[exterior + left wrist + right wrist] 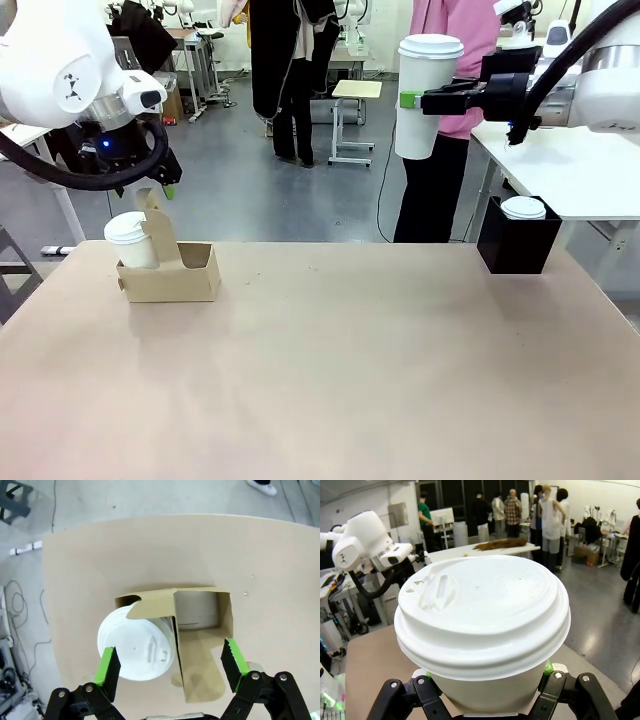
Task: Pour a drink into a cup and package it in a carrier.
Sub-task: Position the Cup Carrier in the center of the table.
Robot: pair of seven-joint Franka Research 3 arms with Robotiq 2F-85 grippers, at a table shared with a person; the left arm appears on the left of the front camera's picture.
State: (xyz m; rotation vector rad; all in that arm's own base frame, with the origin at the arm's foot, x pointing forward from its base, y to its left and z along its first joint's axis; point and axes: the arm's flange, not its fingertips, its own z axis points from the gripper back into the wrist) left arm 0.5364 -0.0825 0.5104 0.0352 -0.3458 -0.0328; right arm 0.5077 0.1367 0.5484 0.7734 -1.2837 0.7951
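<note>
A white cup [130, 240] with a dome lid stands in the left hole of the brown cardboard carrier [185, 283] at the table's far left. My left gripper [166, 188] hovers open just above the carrier's handle tab. From the left wrist view, its green pads [107, 666] straddle that cup's lid [135, 647] and the carrier's empty right hole [200, 617]. High at the right, my right gripper [420, 100] is shut on a second lidded white cup [428, 75], upright in the air. That cup's lid [480, 610] looms large in the right wrist view. The drink is hidden.
A black box [518, 245] with a white lid [523, 208] on top stands at the table's far right edge. A person in a pink top [470, 30] stands behind the raised cup. A white table [580, 170] lies to the right.
</note>
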